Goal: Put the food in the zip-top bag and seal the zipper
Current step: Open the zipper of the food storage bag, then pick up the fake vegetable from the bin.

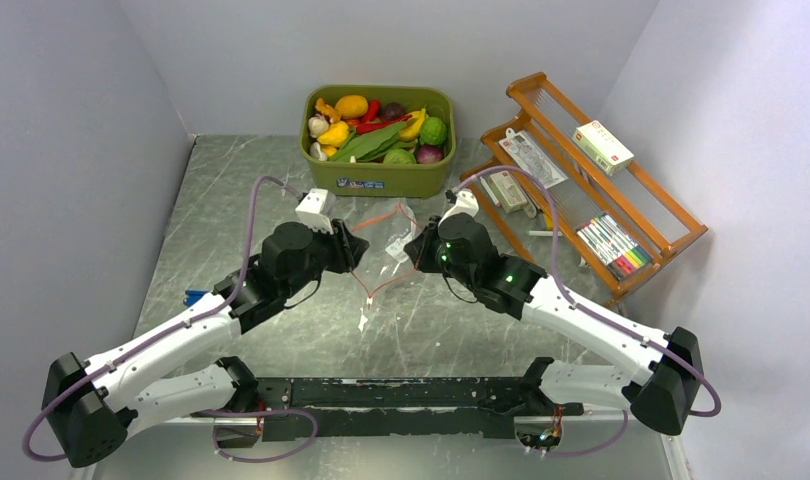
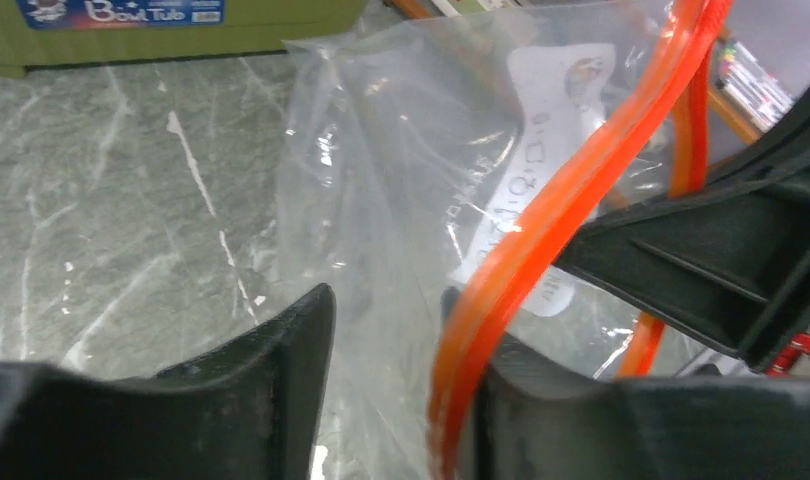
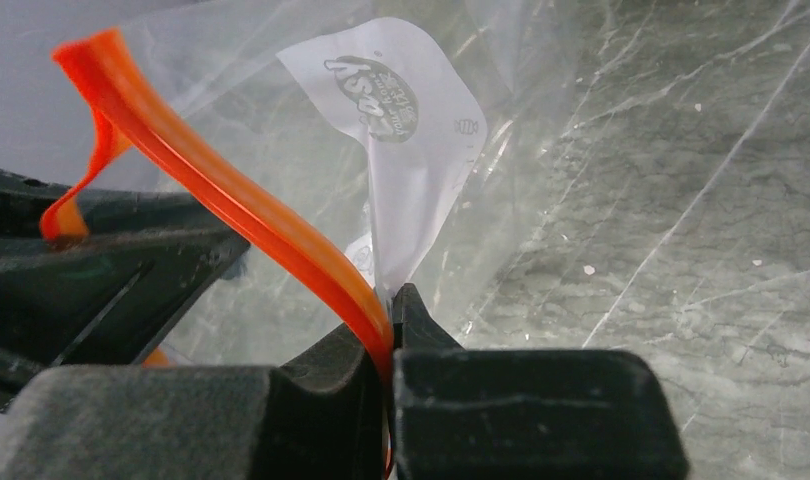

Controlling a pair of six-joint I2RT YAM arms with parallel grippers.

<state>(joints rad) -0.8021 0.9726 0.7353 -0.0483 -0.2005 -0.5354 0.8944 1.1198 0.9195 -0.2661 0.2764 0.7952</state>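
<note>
The zip-top bag [image 1: 396,245] hangs clear and crumpled between my two grippers above the table's middle. Its red-orange zipper [image 1: 378,288] loops open. My right gripper [image 3: 391,300] is shut on the zipper [image 3: 231,200], pinching the strip and film. My left gripper [image 2: 386,300] is open; the bag's film [image 2: 401,170] lies between its fingers and the zipper [image 2: 541,230] runs against the right finger. In the top view the left gripper [image 1: 351,250] and right gripper [image 1: 418,248] face each other. The food [image 1: 381,125], several toy fruits and vegetables, lies in the olive-green tub [image 1: 376,180].
A wooden rack [image 1: 671,215] stands at the right with packets, a box and markers. A small blue object [image 1: 193,296] lies beside the left arm. The tub's wall [image 2: 181,30] shows behind the bag in the left wrist view.
</note>
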